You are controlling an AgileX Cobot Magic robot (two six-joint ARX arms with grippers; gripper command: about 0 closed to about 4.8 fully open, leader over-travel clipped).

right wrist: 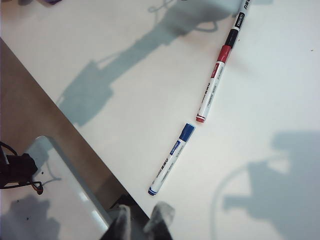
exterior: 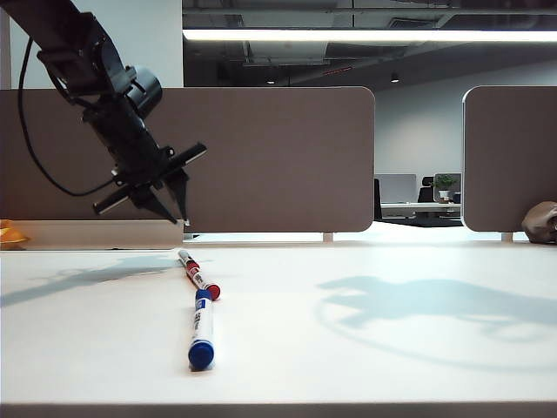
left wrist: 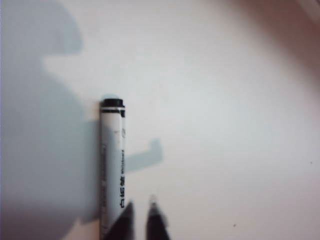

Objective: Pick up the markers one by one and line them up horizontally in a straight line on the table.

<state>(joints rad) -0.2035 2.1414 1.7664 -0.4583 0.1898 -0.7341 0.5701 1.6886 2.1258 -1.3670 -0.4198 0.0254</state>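
In the exterior view, the left gripper is hanging in the air above the far left of the wide, smooth white table, tilted down, with nothing between its dark fingers; they look close together here, though the angle is not settling it. Below and a little nearer the camera, the slim white-barrelled marker with the red cap is lying on the table, and the white-barrelled marker with the blue cap is lying end to end with it, almost touching. The right arm is not showing here, only its shadow.

In the left wrist view, the white-barrelled marker with the black end is resting flat on the table. The two blurred fingertips are standing a narrow gap apart just beside its barrel, gripping nothing.

In the right wrist view, the right gripper is hovering high, well apart from the markers, its pale fingertips nearly together and empty. The three markers are lying roughly in one slanted row, black next to red, blue after a small gap.

Judging by their look, these markers are light, stiff and smooth, so they are likely rolling easily when nudged. Taking hold across the middle of the barrel, jaws square to its length, seems safest.
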